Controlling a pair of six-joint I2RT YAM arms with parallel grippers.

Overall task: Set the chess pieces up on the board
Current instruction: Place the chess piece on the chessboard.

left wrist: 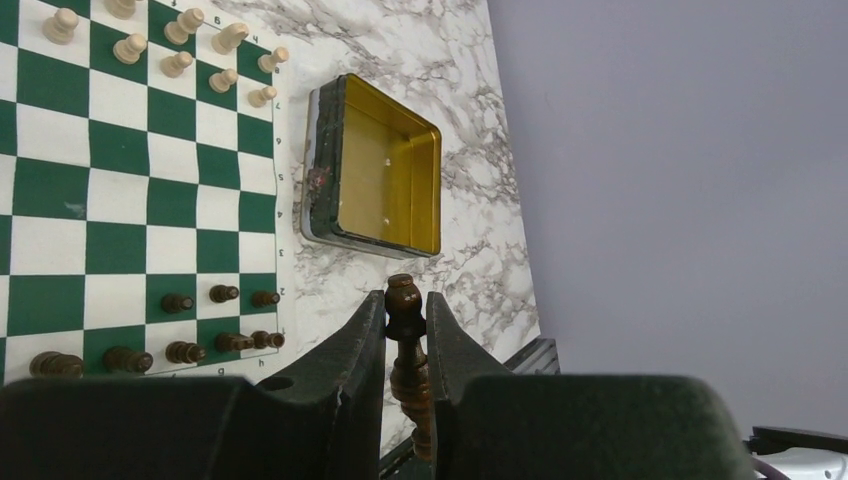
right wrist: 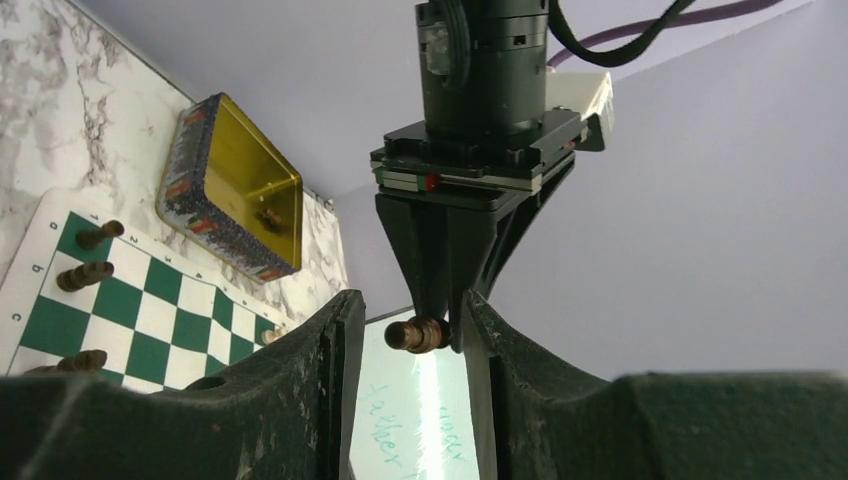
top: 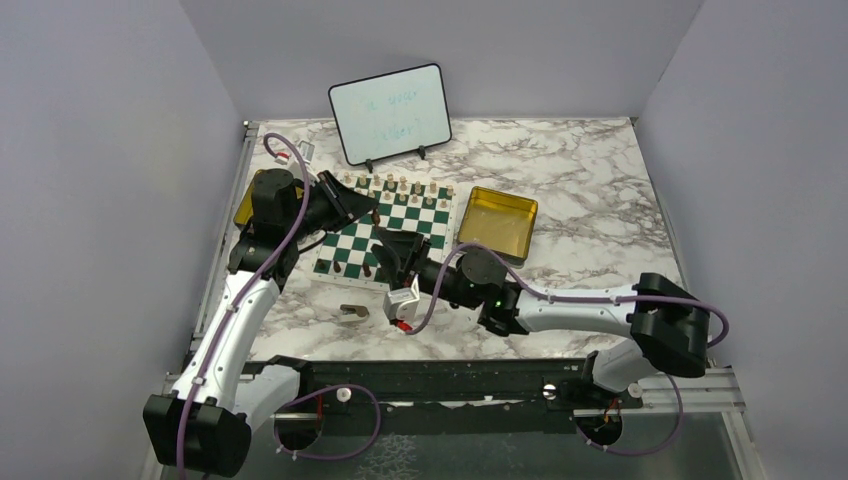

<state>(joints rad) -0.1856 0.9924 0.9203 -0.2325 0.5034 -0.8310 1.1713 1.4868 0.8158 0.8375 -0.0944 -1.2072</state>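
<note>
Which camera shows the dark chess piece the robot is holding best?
The left wrist view. The dark chess piece shows big and close, pinched between the jaws of the left gripper. The right wrist view shows only its head end, small and sideways. In the top view it is tiny but can be picked out.

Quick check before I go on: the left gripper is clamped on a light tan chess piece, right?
Not quite. The left gripper is clamped on a chess piece, but the piece is dark brown, not light tan. The left wrist view shows it pinched between the fingers.
</note>
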